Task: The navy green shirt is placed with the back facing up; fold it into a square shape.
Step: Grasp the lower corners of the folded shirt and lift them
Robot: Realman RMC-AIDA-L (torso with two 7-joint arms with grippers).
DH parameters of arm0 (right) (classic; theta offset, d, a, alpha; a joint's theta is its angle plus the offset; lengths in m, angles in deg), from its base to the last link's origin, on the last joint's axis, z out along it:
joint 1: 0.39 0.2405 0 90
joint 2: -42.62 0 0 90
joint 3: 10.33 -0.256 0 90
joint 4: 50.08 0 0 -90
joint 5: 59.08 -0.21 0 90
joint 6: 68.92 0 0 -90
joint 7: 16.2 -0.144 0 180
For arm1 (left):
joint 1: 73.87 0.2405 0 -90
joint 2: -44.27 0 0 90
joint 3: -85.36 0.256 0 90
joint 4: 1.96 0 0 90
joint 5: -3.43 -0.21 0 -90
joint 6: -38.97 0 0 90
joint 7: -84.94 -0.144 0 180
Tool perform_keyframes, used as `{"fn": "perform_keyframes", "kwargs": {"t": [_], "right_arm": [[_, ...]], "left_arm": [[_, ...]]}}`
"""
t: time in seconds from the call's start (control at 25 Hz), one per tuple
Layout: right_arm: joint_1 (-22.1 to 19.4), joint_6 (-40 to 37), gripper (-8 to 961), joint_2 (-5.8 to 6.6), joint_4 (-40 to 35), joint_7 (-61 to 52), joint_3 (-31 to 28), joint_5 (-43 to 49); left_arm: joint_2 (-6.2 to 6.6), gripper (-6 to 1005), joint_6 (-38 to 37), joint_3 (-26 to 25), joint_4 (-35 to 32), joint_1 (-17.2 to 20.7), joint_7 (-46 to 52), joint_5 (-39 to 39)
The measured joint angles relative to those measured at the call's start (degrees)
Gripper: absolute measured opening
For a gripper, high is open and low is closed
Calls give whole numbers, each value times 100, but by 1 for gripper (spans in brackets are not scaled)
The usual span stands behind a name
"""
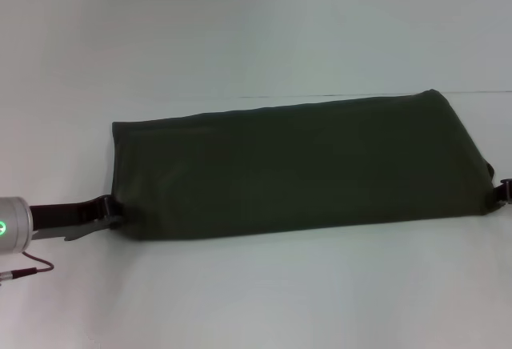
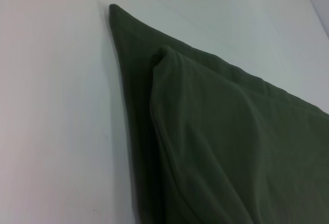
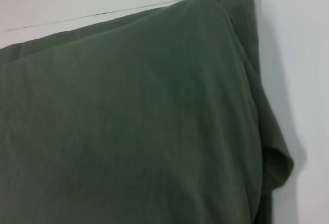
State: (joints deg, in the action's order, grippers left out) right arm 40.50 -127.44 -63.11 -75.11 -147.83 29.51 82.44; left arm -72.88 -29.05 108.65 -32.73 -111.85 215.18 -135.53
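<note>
Nearest, at the near left corner of the shirt [image 1: 288,165]: left gripper [image 1: 110,211], pinching the fabric edge. At the right end: right gripper [image 1: 504,191], mostly cut off, grip impossible to tell. Beyond, spread on the white table [image 1: 256,301]: dark green shirt folded into a long band, long axis left to right.

1. The left arm enters low from the left edge of the head view, reaching inward close to the surface. A silver wrist housing shows a lit green indicator, and a thin red cable trails beneath it.
2. The left gripper [image 1: 110,211] sits at the end of a dark link, its dark fingers pinched together.
3. The right gripper [image 1: 504,190] appears only as a small dark part at the right edge, at about the same height.
</note>
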Motion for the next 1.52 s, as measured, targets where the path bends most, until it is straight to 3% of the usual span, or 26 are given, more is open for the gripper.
{"fn": "perform_keyframes", "kwargs": {"t": [0.08, 0.2, 0.44, 1.04, 1.52], "right_arm": [[-23, -6, 12, 3, -11, 4, -6, -12], [-132, -128, 16, 0, -191, 8, -40, -40], [-560, -839, 25, -183, -1019, 179, -375, -189], [-1326, -2164, 46, -382, -1580, 646, -1028, -445], [-1437, -2467, 63, -372, -1602, 651, -1152, -431]], "left_arm": [[1, 4, -12, 0, -7, 0, 7, 0], [24, 4, -87, -8, -28, -8, 17, -10], [84, 4, -477, -44, -139, -43, 35, -36], [222, 9, -1321, -86, -443, -68, 224, -556], [260, 52, -1694, -167, -579, -85, 399, -846]]}}
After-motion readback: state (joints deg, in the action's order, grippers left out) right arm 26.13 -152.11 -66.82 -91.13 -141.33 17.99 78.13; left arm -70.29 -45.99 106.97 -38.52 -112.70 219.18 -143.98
